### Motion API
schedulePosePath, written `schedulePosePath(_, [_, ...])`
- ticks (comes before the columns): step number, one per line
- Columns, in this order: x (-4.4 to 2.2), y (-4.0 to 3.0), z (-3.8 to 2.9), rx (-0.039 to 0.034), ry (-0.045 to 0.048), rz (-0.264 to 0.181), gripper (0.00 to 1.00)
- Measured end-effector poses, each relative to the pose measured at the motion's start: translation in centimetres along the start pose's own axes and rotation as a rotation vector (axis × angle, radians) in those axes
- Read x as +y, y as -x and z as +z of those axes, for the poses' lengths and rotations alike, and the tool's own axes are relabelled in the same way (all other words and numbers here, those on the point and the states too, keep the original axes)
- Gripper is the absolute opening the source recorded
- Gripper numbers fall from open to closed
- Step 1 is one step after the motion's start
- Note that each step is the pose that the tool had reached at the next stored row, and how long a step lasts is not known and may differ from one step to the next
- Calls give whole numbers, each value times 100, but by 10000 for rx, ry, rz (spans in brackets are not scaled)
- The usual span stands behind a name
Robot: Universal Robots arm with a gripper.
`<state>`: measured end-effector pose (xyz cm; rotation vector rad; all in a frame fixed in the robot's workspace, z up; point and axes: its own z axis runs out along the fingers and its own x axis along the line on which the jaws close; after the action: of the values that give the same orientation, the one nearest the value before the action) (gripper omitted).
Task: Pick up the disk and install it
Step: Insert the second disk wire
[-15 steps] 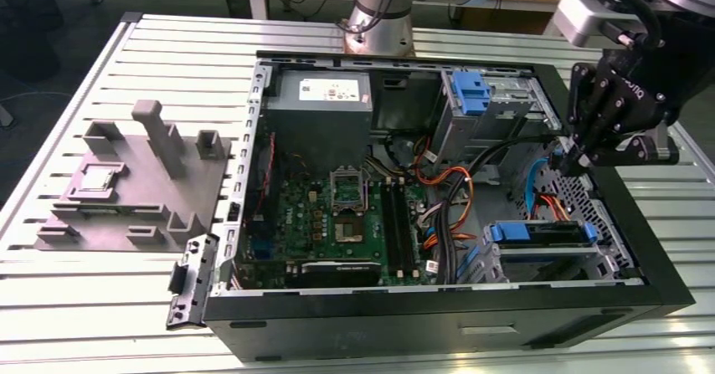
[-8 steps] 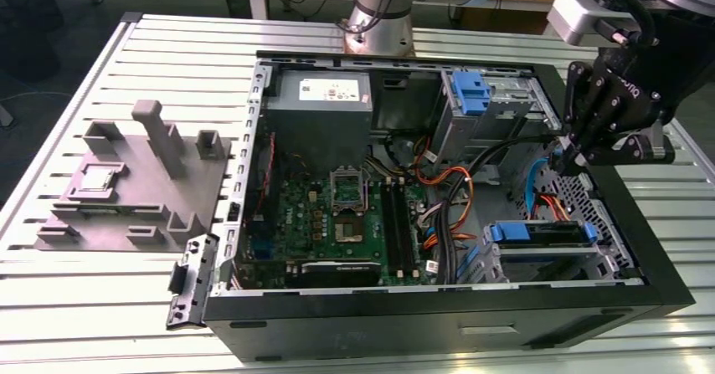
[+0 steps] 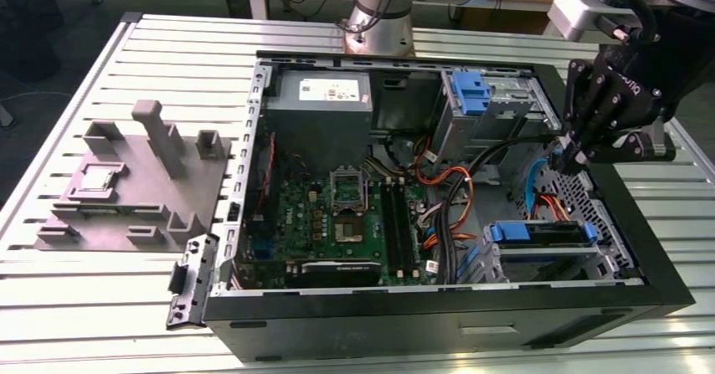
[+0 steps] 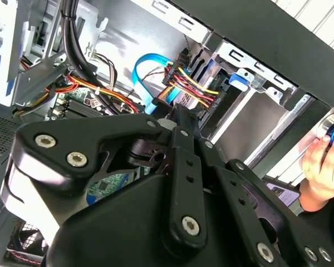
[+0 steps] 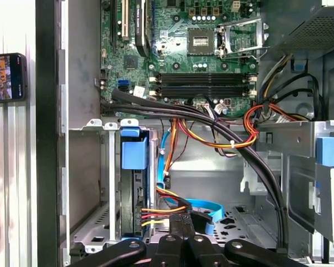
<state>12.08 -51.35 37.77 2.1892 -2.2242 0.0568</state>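
The disk sits in the drive cage at the near right corner of the open computer case, with blue rails along its sides. In the first wrist view the disk stands edge-on in the cage under a blue tab, and coloured power wires reach its end. My gripper hangs over the case's right side, a little beyond the cage and above a blue cable. Its fingers are shut with nothing between them, close to the disk's cabled end.
The grey power-supply box and a second cage holding a blue bracket fill the case's far end. Thick black cables cross the motherboard. A grey fixture stands on the slatted table. A person's hand is beside the case.
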Motion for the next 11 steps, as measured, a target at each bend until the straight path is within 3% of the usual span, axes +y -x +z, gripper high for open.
schedulePosePath(11, [3,38,-12,0,0,1,10])
